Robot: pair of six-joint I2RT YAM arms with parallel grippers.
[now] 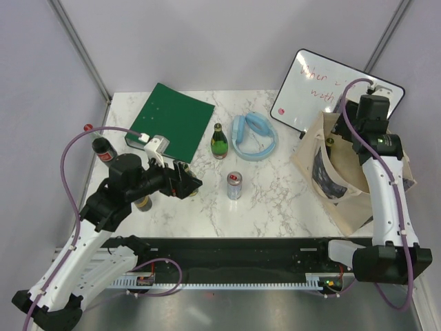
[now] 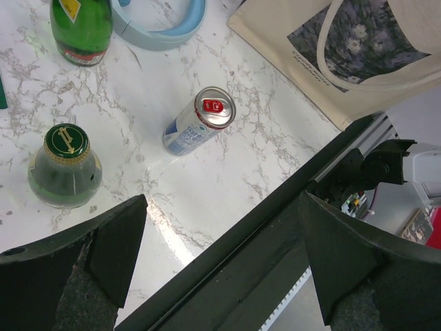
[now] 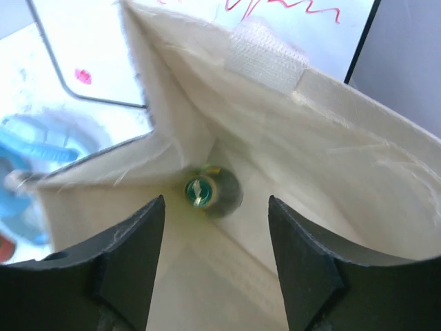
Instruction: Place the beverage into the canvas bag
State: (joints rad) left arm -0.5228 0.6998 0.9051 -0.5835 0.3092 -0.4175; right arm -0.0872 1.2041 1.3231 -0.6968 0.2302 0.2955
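Right gripper [image 3: 216, 210], fingers parted, hovers over the bottle [image 3: 199, 190] standing inside the canvas bag [image 3: 358, 158]; it should rise straight, clear of cloth.

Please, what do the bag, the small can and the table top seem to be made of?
The canvas bag: woven beige cloth, matte, with soft creases and a stitched strap. The can: probably aluminium, with a shiny silver rim. The table: glossy white surface with grey veins, marble or a laminate imitation.
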